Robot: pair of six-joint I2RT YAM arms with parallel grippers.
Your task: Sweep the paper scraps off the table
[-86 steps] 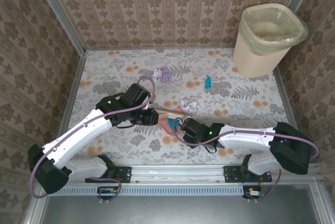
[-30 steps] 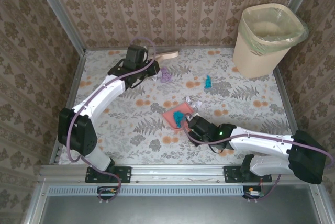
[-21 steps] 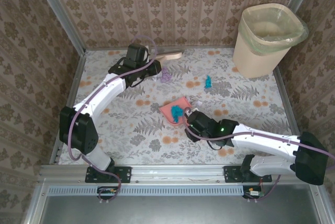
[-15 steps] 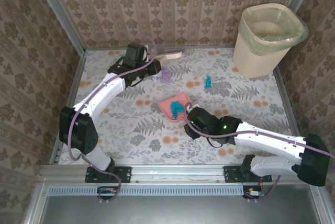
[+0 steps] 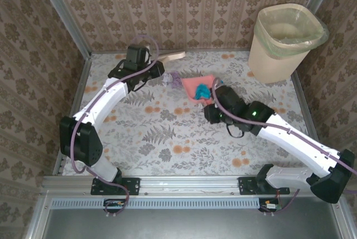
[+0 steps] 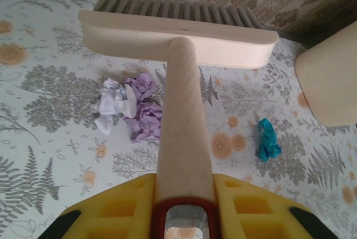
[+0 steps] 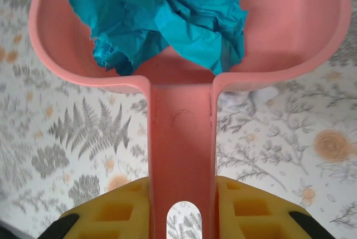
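teal scrap (image 7: 167,15) sits in the dustpan (image 7: 290,27) the right tool (image 7: 181,205) grips.

The near half of the table (image 5: 162,138), from 5 to 7 o'clock, is found open; passage is obstructed by a bin (image 5: 281,43) at 2 o'clock and a dustpan (image 5: 195,84) at 12 o'clock.

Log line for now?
left jaws: cream bristle brush | right jaws: pink plastic dustpan, teal paper wad inside | purple, white wads unswept

The dustpan (image 7: 290,27) is smooth pink plastic, the brush (image 6: 178,38) pale wood, the paper scraps (image 6: 139,108) crumpled.
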